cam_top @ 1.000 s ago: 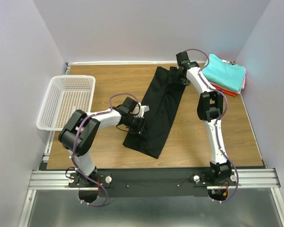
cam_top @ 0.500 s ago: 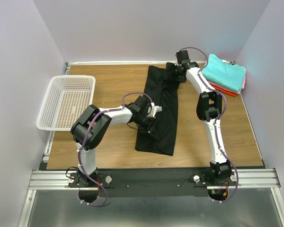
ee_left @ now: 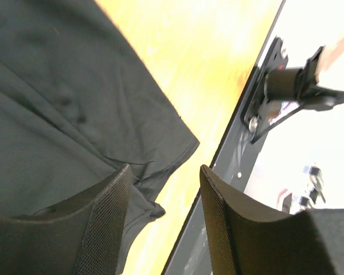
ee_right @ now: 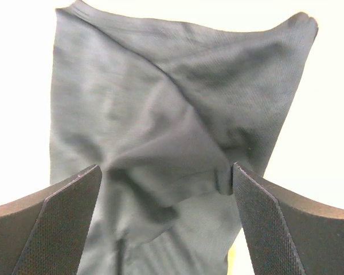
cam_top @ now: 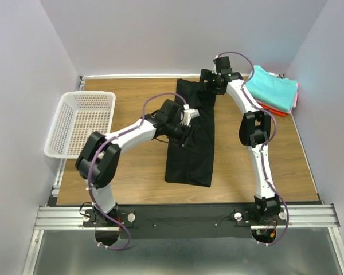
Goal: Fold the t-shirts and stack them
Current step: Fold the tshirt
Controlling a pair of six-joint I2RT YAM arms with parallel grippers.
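The large black t-shirt [cam_top: 195, 160] lies as a long narrow strip running from the far edge of the table toward the near edge. My left gripper [cam_top: 182, 137] hovers at the strip's left edge near its middle. In the left wrist view the left gripper [ee_left: 164, 172] is open, with the black t-shirt [ee_left: 46, 86] and its corner beside one finger and nothing pinched. My right gripper [cam_top: 206, 87] is over the strip's far end. From the right wrist, the right gripper [ee_right: 166, 169] stands wide open above rumpled black t-shirt [ee_right: 132, 86]. A teal t-shirt [cam_top: 271, 87] tops a folded stack over a red-orange one [cam_top: 273, 109].
A white lattice basket [cam_top: 80, 123] sits at the table's left edge. The folded stack fills the far right corner, with a pink edge [cam_top: 296, 101] showing. A metal rail [cam_top: 183, 217] with both arm bases runs along the near edge. Purple walls close in on three sides.
The left gripper has shifted a little toward the shirt's far end, and the strip now lies straighter. The right gripper has opened wider at the far end.
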